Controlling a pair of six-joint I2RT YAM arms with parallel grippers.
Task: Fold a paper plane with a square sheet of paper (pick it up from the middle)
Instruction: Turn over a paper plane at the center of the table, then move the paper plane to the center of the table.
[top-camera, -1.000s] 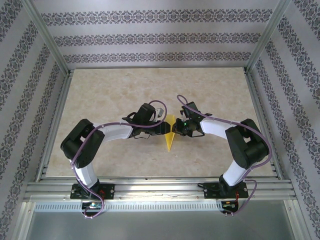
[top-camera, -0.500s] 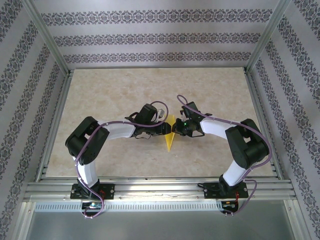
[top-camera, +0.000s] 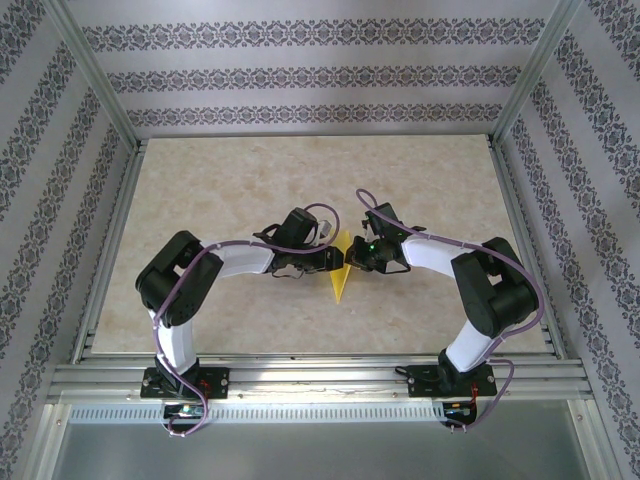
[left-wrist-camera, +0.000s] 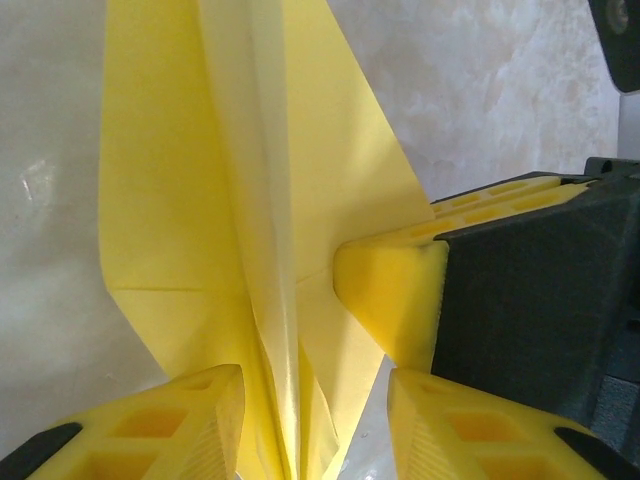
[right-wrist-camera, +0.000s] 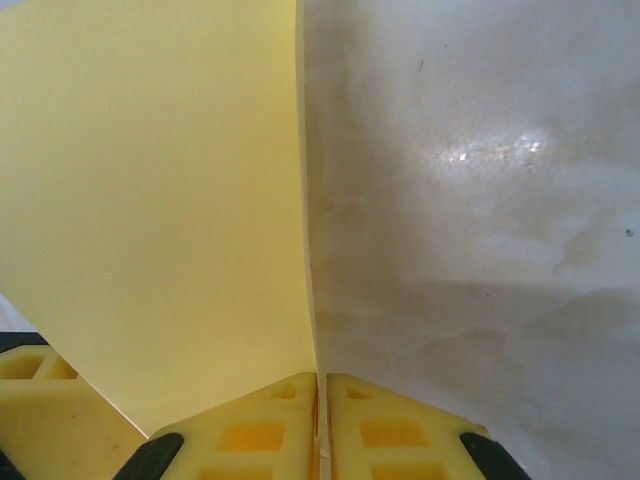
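Right jaws pinch the paper plane (right-wrist-camera: 150, 200); left jaws straddle it half-open.

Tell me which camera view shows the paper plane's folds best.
The left wrist view: the paper plane is close up, with its centre ridge and layered flaps plain. The top view gives it as a small, distant yellow wedge. The right wrist view gives one flat face, pinched by the right end effector.

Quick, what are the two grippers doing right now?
Left gripper: open, either side of the paper plane.
Right gripper: shut on the paper plane.
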